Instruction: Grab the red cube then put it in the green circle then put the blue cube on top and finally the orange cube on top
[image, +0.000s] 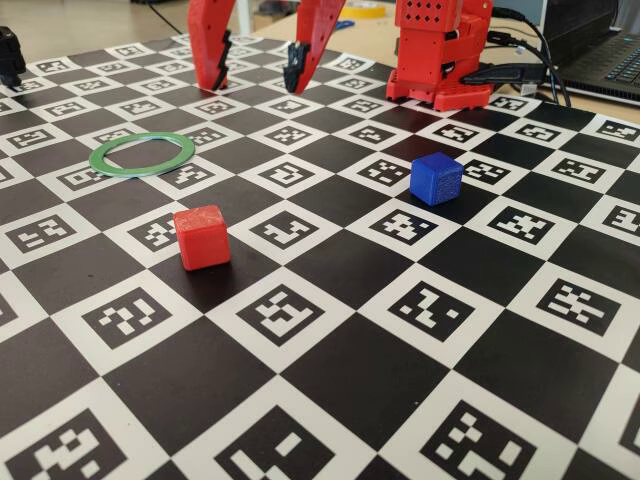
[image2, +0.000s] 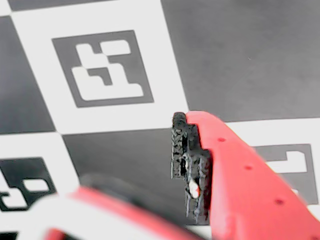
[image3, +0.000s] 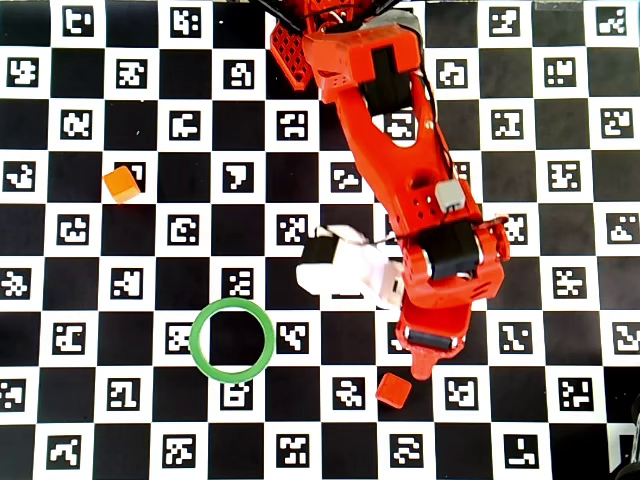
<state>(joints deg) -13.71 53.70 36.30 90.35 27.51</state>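
The red cube (image: 202, 237) (image3: 394, 389) sits on the checkered board near the front of the fixed view. The blue cube (image: 436, 179) stands further back on the right and does not show in the overhead view. The green circle (image: 142, 153) (image3: 232, 340) lies flat and empty at the left. The orange cube (image3: 121, 184) rests alone at the far left of the overhead view. My gripper (image: 255, 78) (image2: 150, 185) hangs open above the board with nothing between its fingers. In the overhead view its tip ends just above the red cube.
The red arm (image3: 420, 200) stretches from its base (image: 435, 60) at the board's far edge across the middle. The board (image: 330, 400) is covered in black and white marker squares. Cables and a laptop (image: 600, 50) lie behind the base at the right.
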